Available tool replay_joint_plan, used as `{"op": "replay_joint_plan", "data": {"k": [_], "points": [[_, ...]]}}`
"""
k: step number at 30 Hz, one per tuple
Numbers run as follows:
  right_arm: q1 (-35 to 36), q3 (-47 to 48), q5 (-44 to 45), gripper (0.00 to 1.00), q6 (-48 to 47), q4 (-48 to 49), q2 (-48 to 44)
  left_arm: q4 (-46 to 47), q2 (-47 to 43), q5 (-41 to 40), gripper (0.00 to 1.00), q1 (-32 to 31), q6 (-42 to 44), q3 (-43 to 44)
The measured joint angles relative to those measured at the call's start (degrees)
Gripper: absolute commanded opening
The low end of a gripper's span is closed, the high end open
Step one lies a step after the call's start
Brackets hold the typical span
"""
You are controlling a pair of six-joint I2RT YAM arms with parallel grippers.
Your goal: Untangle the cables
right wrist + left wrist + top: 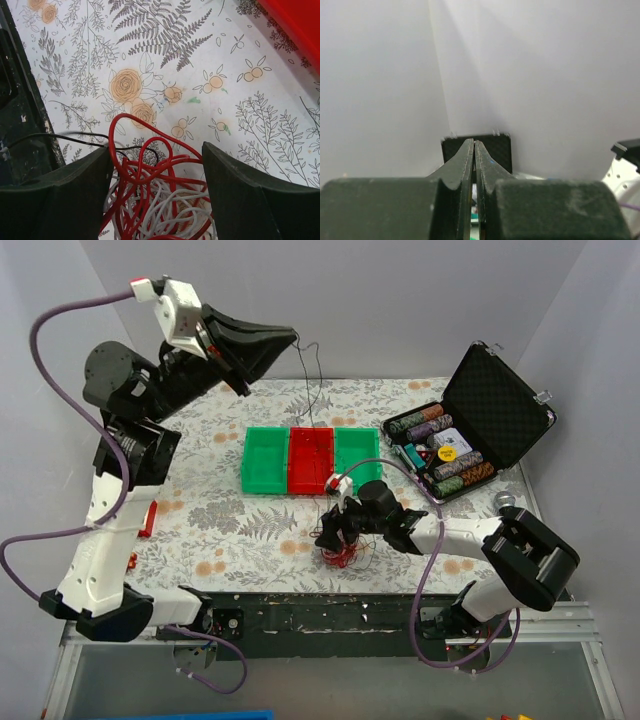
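Cables (150,200): hair-thin red and white wires with a few black ones, looped into one clump on the floral table (150,50), between the right jaws.
Right gripper (156,150): jaws spread wide, straddling the clump; a red loop arches just past their tips.
Left gripper (474,145): jaws pressed together, raised high, well apart from the clump.
Top view only: a single black wire (318,380) hangs from the left jaws' tips toward the red tray (311,458).
Right wrist view only: the separate strands and their colours.
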Motion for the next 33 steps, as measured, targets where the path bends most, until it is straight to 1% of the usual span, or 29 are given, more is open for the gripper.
{"op": "replay_joint_plan", "data": {"k": [5, 10, 14, 16, 21, 23, 26, 29, 33], "points": [[0.0, 0.33, 0.26, 0.78, 0.0, -0.09, 0.2, -0.09, 3.63, -2.56, 0.0, -0.04, 1.55, 10.51], [0.0, 1.49, 0.31, 0.78, 0.0, -0.37, 1.16, 1.75, 6.84, -7.54, 0.0, -0.07, 4.48, 17.29], [0.0, 1.81, 0.39, 0.75, -0.04, -1.86, 1.99, 6.14, 8.87, -10.86, 0.0, -0.04, 6.6, 21.11], [0.0, 1.9, 0.39, 0.75, -0.13, -2.89, 2.93, 8.85, 9.27, -11.78, 0.0, -0.04, 7.39, 22.45], [0.0, 2.73, 0.42, 0.74, -0.28, -4.61, 4.66, 13.68, 8.44, -12.2, 0.0, -0.04, 9.14, 23.12], [0.02, 2.91, 0.44, 0.74, -0.48, -4.87, 4.63, 15.13, 7.26, -12.92, 0.0, -0.04, 9.86, 21.44], [0.02, 2.93, 0.48, 0.72, -0.79, -5.27, 4.26, 16.44, 3.3, -14.36, 0.0, -0.04, 11.04, 14.25], [0.02, 2.75, 0.52, 0.7, -1.2, -6.51, 2.32, 18.32, -2.01, -17.49, 0.0, -0.07, 12.9, 2.56], [0.13, 1.03, 0.55, 0.7, -1.81, -6.73, -3.34, 20.09, -6.75, -24.55, 0.0, -0.07, 16.55, -13.51]]}}
